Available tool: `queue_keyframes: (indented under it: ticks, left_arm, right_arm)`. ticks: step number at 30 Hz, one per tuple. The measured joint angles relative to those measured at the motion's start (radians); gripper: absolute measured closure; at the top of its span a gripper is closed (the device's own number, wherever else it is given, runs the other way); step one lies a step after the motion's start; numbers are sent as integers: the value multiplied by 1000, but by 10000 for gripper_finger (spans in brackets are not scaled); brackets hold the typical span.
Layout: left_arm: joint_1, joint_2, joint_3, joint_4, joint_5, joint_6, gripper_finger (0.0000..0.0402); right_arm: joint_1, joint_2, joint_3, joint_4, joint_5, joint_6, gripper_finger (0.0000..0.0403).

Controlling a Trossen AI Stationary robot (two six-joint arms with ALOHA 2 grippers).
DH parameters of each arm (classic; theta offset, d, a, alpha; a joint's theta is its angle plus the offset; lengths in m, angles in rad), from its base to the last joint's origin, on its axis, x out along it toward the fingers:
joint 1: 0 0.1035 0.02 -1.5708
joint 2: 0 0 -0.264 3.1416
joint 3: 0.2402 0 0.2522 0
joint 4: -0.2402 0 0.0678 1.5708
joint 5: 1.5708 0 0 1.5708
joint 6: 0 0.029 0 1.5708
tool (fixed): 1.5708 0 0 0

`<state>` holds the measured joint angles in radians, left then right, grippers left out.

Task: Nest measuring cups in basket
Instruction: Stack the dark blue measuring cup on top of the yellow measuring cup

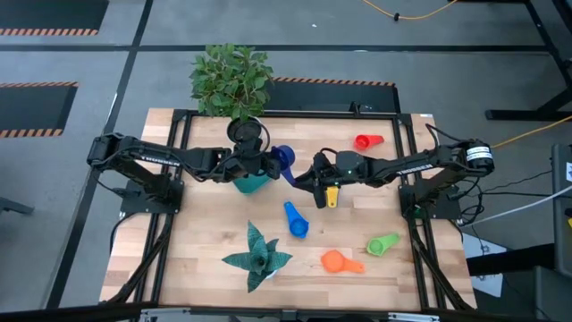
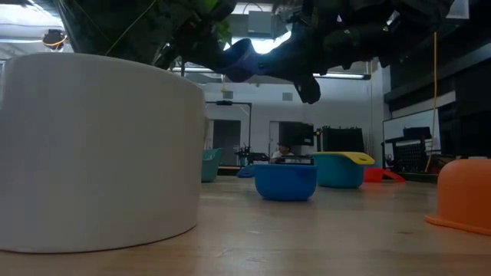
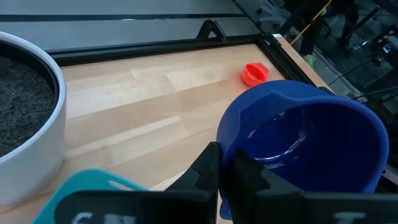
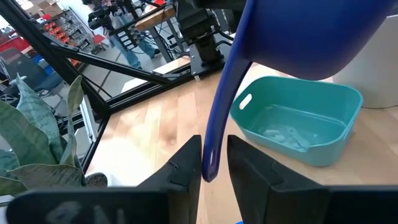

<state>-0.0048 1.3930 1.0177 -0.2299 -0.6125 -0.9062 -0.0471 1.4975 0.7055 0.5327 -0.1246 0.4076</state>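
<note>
The dark blue cup (image 1: 284, 159) hangs in the air above the teal basket (image 1: 253, 183), between both grippers. My left gripper (image 1: 266, 165) is shut on it from the table's left, and my right gripper (image 1: 302, 176), not yet shut, reaches in from the right. In the right wrist view the cup (image 4: 311, 31) hangs over the basket (image 4: 298, 124). The yellow cup (image 1: 332, 195), blue cup (image 1: 296, 220), orange cup (image 1: 341, 261), green cup (image 1: 382, 243) and red cup (image 1: 366, 141) lie on the table. In the low view the yellow cup sits on a light blue one (image 2: 337, 172). My left gripper holds the dark blue cup by its bowl wall (image 3: 229, 149), one finger (image 3: 206, 168) outside and one (image 3: 252, 177) inside. It comes roughly level from the table's left. The cup is lifted clear, its mouth sideways. My right gripper has the free end of the cup's handle (image 4: 212, 158) between its two fingers, which lie across it. It reaches from the table's right. The handle runs down from the bowl into the narrow gap.
A white pot with a leafy plant (image 1: 232, 80) stands just behind the basket, its rim (image 3: 37, 124) close to my left gripper. A succulent (image 1: 257, 255) in a white pot (image 2: 100, 153) stands near the front edge. A black frame rims the table.
</note>
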Motion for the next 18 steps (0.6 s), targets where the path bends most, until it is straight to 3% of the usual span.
queue_keyframes:
  ticks: [8,14,18]
  left_arm:
    - [0,0,0,0,0,0,391]
    - [0,0,0,-5,-6,0,390]
    - [0,0,0,-4,-6,0,390]
  right_arm:
    - [0,0,0,0,0,2,322]
    - [0,0,0,-4,7,-46,388]
    - [0,0,0,-3,6,-24,382]
